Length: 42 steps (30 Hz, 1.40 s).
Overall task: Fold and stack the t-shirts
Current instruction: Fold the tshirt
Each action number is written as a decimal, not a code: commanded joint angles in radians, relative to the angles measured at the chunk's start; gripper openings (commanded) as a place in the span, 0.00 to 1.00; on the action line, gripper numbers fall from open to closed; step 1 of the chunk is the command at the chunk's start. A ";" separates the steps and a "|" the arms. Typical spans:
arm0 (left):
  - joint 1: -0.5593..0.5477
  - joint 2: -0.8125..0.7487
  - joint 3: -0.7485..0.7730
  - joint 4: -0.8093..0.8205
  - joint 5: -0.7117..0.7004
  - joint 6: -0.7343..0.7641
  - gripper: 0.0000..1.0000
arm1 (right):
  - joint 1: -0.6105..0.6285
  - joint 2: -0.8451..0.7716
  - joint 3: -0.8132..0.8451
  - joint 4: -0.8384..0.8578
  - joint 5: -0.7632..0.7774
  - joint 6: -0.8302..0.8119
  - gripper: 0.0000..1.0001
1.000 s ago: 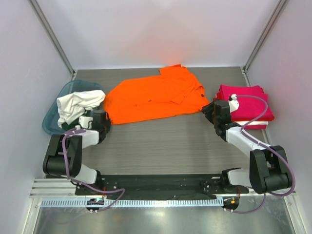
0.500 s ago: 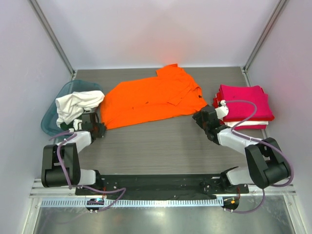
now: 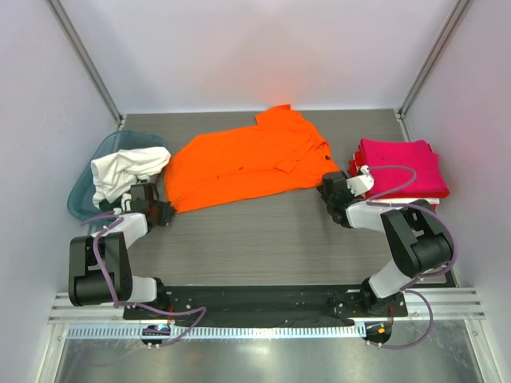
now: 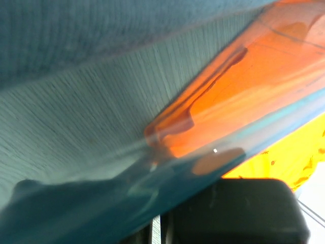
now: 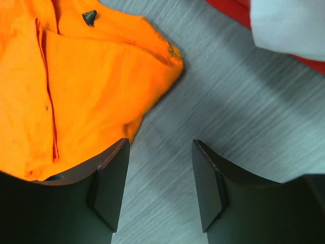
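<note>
The orange t-shirt (image 3: 247, 163) lies spread flat at the back middle of the table. My right gripper (image 5: 160, 188) stands open low over bare table at the shirt's right corner (image 5: 162, 61); its left finger (image 5: 109, 185) overlaps the orange hem, and nothing is between the jaws. Folded magenta t-shirts (image 3: 399, 167) are stacked at the right with a white layer (image 5: 289, 25) among them. A white t-shirt (image 3: 120, 171) hangs crumpled over the teal tub (image 3: 84, 195). My left gripper (image 3: 162, 212) is low by the orange shirt's near-left corner, shut; its tips are hidden behind blurred teal plastic.
The teal tub wall (image 4: 101, 203) fills the left wrist view, with orange cloth (image 4: 244, 86) showing through it. Grey walls close in the table on three sides. Bare wood-grain table (image 3: 255, 239) lies between the arms and the shirt.
My right gripper has come down at the orange shirt's right corner. The left arm has shifted slightly beside the tub. The orange shirt has shifted slightly left.
</note>
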 commanded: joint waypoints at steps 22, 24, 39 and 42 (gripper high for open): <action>-0.071 -0.081 0.034 0.068 -0.257 -0.007 0.00 | -0.101 0.139 0.172 0.098 0.067 -0.088 0.10; -0.079 -0.082 0.048 0.061 -0.268 0.003 0.00 | -0.100 0.096 0.157 0.078 0.081 -0.090 0.10; -0.113 -0.188 0.060 -0.082 -0.362 0.051 0.00 | -0.058 -0.175 0.010 -0.063 0.078 -0.050 0.01; -0.110 -0.214 0.063 -0.137 -0.368 0.057 0.00 | -0.057 -0.252 -0.041 -0.115 0.081 -0.025 0.01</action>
